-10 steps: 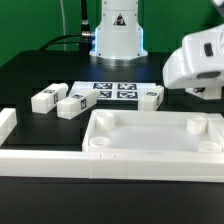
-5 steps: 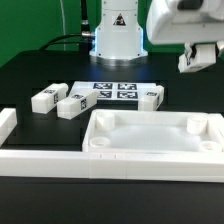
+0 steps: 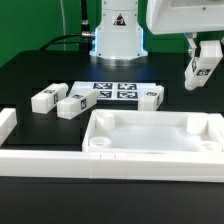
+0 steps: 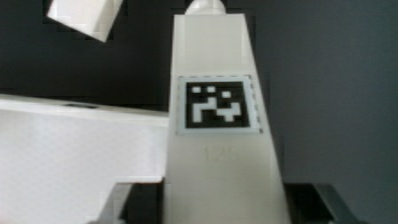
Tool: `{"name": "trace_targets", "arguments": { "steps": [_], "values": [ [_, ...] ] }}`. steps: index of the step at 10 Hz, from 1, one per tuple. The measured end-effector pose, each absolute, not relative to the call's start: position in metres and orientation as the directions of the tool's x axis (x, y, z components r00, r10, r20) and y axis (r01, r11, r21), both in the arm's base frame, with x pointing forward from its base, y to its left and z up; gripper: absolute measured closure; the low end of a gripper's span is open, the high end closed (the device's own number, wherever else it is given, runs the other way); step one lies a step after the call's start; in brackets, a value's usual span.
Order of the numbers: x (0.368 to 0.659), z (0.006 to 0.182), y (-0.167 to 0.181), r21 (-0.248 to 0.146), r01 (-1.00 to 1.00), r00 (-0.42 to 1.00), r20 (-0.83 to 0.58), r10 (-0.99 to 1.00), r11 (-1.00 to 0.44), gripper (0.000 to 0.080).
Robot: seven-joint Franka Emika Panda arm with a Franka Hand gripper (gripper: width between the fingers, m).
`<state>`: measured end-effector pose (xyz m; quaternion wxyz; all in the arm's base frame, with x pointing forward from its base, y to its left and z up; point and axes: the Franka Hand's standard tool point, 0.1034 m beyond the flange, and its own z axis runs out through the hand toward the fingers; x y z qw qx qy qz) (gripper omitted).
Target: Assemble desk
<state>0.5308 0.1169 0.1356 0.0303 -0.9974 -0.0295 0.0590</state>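
The desk panel (image 3: 150,137) lies rim up with round corner sockets, in front of the robot base. My gripper (image 3: 205,48) hangs high at the exterior view's right, shut on a white tagged leg (image 3: 203,63) that points down, slightly tilted, above and behind the panel's far right corner. In the wrist view the leg (image 4: 221,110) runs out from between the fingers (image 4: 135,205), with the panel (image 4: 71,150) below it. Three more legs lie on the table: two (image 3: 47,98) (image 3: 72,102) at the left and one (image 3: 150,96) by the marker board.
The marker board (image 3: 112,90) lies flat before the robot base (image 3: 118,35). A long low white border bar (image 3: 45,160) runs along the front, with an end piece (image 3: 7,124) at the left. A white piece (image 4: 82,20) shows at the wrist view's corner.
My gripper has risen and turned with the leg in it. The leg has swung from lying sideways to pointing down.
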Motion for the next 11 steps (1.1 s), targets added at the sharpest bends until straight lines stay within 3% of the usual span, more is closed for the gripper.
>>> {"name": "trace_targets", "arguments": {
  "steps": [2,4,8,11],
  "values": [
    [0.549,0.16,0.112,-0.07,0.067,0.998,0.011,0.067,-0.995,0.0509],
    [0.56,0.173,0.107,-0.072,0.066,0.994,0.094,0.06,-0.995,0.0509],
    [0.57,0.169,0.113,-0.088,0.081,0.927,0.372,0.042,-0.993,0.0509],
    [0.594,0.157,0.112,-0.084,0.106,0.918,0.392,0.065,-0.991,0.0509]
  ]
}}
